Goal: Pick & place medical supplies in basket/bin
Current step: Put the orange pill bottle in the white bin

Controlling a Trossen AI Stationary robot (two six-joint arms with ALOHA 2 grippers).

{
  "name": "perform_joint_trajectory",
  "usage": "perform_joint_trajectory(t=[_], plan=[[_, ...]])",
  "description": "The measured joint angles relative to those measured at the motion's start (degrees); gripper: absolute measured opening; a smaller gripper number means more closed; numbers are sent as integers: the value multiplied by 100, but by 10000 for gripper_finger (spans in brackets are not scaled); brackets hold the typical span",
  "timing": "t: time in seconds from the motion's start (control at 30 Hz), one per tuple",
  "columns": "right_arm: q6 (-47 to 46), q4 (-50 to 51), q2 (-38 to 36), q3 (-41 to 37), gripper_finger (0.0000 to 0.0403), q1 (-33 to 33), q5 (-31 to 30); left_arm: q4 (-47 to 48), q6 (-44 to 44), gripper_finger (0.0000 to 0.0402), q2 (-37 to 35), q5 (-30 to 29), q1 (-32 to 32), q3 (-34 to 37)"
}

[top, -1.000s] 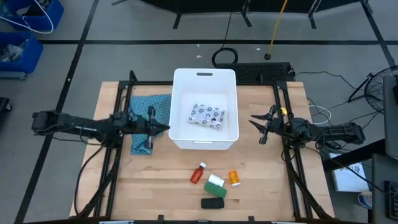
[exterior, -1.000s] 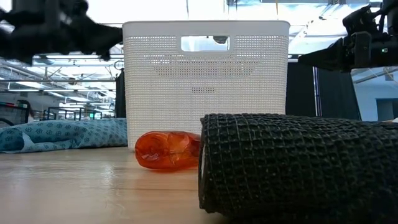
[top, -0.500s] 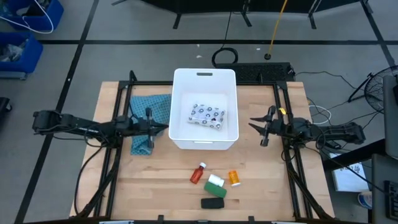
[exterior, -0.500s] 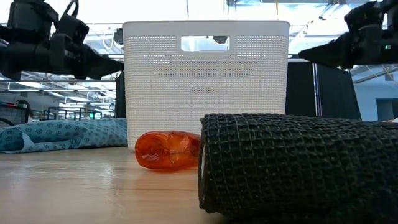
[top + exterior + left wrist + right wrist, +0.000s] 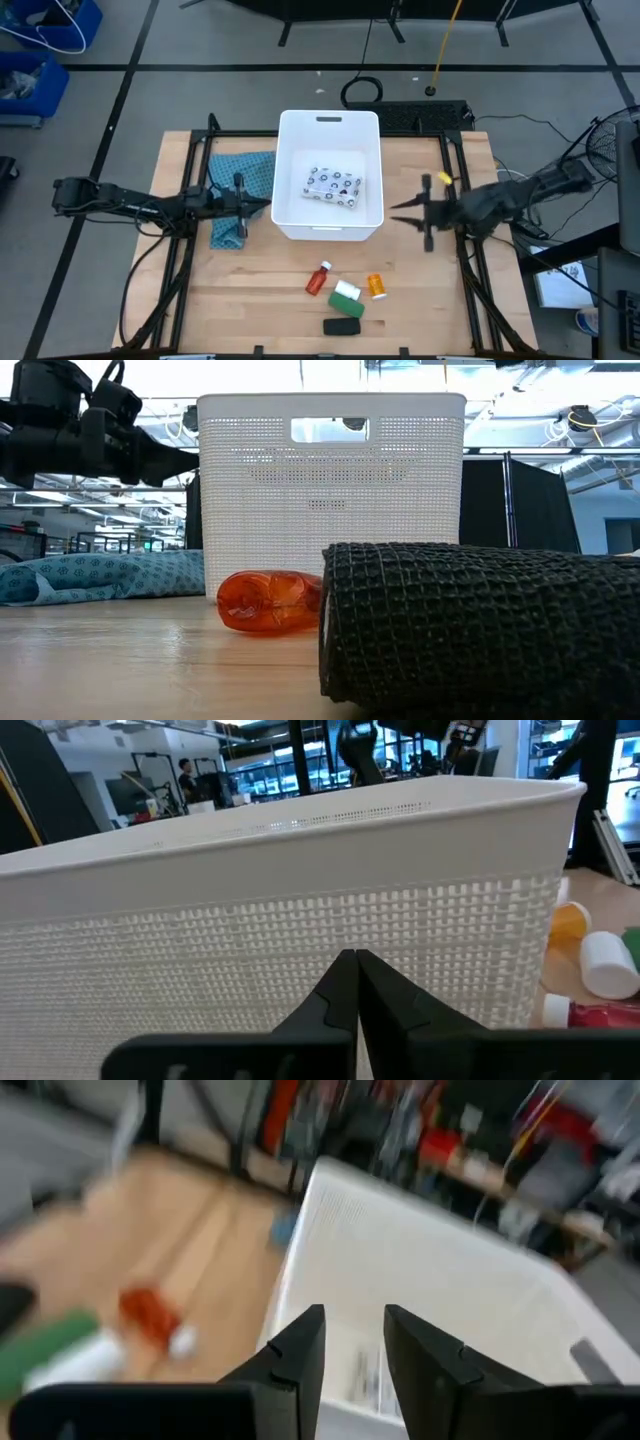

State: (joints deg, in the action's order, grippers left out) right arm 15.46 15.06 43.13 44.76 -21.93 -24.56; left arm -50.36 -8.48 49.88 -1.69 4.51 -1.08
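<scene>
The white basket [image 5: 330, 130] stands at the table's middle, with the flat dotted packet [image 5: 335, 185] lying in it. In front of it lie the red white-capped bottle [image 5: 319, 279], white roll [image 5: 347, 291], green block [image 5: 343, 305], small orange bottle [image 5: 376, 286] and black bar [image 5: 342, 326]. My left gripper [image 5: 268, 205] is shut and held level, its tips [image 5: 356, 958] close to the basket's left wall. My right gripper [image 5: 400, 212] hovers open to the right of the basket, holding nothing, its fingers [image 5: 300, 1345] pointing at the basket.
A teal patterned cloth [image 5: 235, 190] lies on the table left of the basket, under my left arm. Black frame rails [image 5: 455, 180] run along both sides of the table. In the low view the black bar [image 5: 480, 625] fills the foreground beside the red bottle [image 5: 270, 600].
My right gripper has risen sharply, out of the low view, swinging a little toward the basket and the table's near edge, its fingers still apart. My left gripper has sunk a little beside the basket's left wall, then kept still.
</scene>
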Motion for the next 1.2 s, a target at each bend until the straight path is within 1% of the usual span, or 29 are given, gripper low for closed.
perform_joint_trajectory(t=[0.07,0.13,0.2,0.27,0.37,0.47,0.53,0.6,0.73,0.8,0.87,0.97,1.07,1.2], plan=[[-299,878,681,614,100,-369,-609,-27,-7,18,0,-12,0,0],[-942,1680,1273,1132,100,-643,-1187,-40,-3,26,-1,-21,0,0],[-1730,2338,1821,1591,100,-816,-1430,-43,-3,32,1,-35,0,0],[-2546,2881,2308,2009,100,-977,-1404,-54,-3,36,-1,-37,0,0],[-3759,3431,2944,2500,100,-1195,-1336,-54,47,36,-1,-37,0,0],[-4768,3765,3406,2725,100,-1326,-1190,-54,126,33,-1,-40,0,-2],[-5451,3820,3593,2747,100,-1349,-824,-58,128,30,-1,-40,0,-2],[-6346,3887,3716,2747,100,-1334,-527,-77,130,25,-1,-40,0,-2],[-7974,4246,3908,2747,100,-1329,-353,-94,128,11,-1,-40,0,-4],[-8595,4505,3980,2747,103,-1259,-119,-95,128,5,-1,-40,0,-4],[-8786,4691,4071,2749,113,-1138,165,-115,126,3,-1,-40,0,-4],[-8732,4713,4210,2711,142,-984,488,-286,125,13,-1,-40,0,-6],[-8420,4412,4307,2638,185,-825,839,-410,122,27,-1,-42,0,-8],[-8375,3866,4374,2469,247,-639,1405,-419,-47,36,-1,-42,0,-9]])
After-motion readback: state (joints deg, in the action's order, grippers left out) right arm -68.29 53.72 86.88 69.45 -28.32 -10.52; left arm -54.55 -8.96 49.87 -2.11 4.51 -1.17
